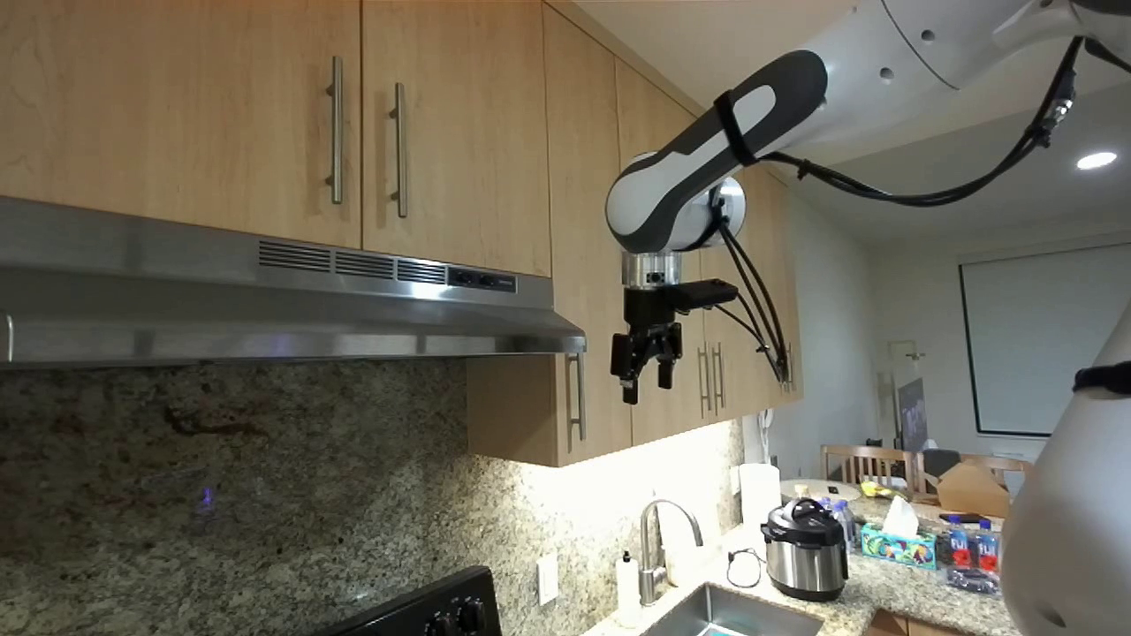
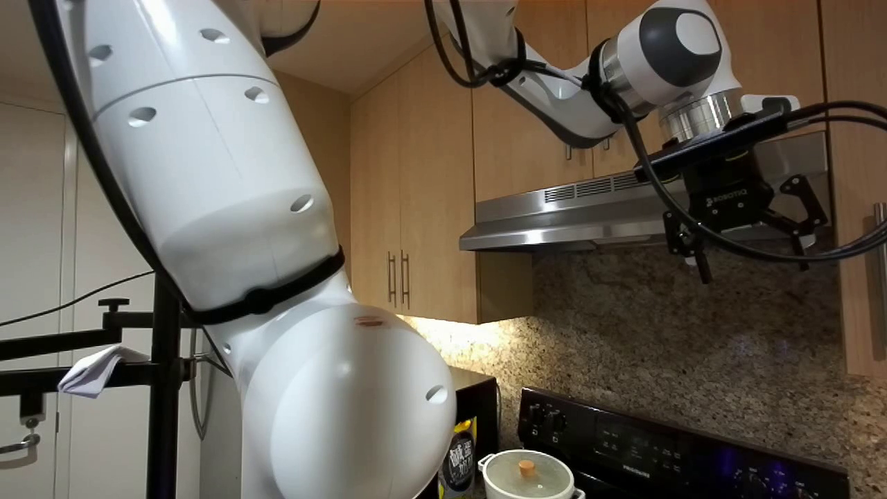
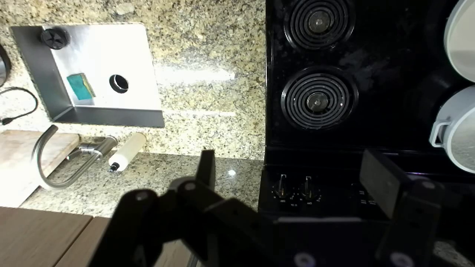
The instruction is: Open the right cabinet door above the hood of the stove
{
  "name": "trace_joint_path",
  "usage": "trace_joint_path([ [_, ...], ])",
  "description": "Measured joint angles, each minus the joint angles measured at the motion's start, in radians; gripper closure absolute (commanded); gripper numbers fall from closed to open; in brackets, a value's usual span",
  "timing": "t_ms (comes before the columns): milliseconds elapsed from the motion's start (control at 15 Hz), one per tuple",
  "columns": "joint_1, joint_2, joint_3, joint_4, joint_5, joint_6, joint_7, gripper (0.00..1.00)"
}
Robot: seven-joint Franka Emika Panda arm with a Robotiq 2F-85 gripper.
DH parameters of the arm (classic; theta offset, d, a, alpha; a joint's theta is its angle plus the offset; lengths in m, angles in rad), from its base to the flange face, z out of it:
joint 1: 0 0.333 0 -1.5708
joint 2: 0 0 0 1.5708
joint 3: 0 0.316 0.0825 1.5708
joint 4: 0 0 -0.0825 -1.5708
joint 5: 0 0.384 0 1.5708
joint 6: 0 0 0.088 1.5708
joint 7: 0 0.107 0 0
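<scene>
The right cabinet door [image 1: 473, 132] is closed flush above the stainless hood [image 1: 398, 305]. Its vertical bar handle [image 1: 399, 150] is on its left edge. In an exterior view my arm partly covers this door [image 2: 773, 55]; its handle [image 2: 606, 144] shows beside the wrist, above the hood [image 2: 533, 222]. The black stove shows its back panel [image 2: 651, 450] and its burners in the wrist view [image 3: 389, 92]. My gripper [image 1: 648, 387] points down, open and empty, lower than the door handle and right of the hood. It is also open in the other views [image 2: 754, 267] [image 3: 293, 174].
The twin door [image 1: 177, 106] is closed at the left. Longer wood doors [image 1: 583, 221] stand right of the hood, behind my gripper. Below are a faucet [image 1: 649, 548], a sink [image 3: 107, 66], a steel cooker [image 1: 806, 552] and a white pot [image 2: 527, 478]. Cables loop beside my wrist.
</scene>
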Motion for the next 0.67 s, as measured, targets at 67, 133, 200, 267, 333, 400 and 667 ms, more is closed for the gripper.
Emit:
trace_joint_path([
  [67, 0.0, 0.0, 0.0, 0.0, 0.0, 0.0, 0.0, 0.0],
  [133, 0.0, 0.0, 0.0, 0.0, 0.001, 0.004, 0.0, 0.0],
  [200, 0.001, 0.0, -0.001, -0.001, 0.005, 0.019, 0.0, 0.0],
  [267, 0.002, -0.001, -0.002, 0.016, 0.011, 0.021, 0.0, 0.0],
  [333, 0.003, -0.005, -0.002, 0.06, 0.017, 0.011, -0.004, 0.0],
  [400, 0.003, -0.01, -0.002, 0.11, 0.018, -0.002, -0.007, 0.0],
  [667, 0.014, -0.025, -0.001, 0.279, 0.021, -0.02, -0.008, 0.0],
])
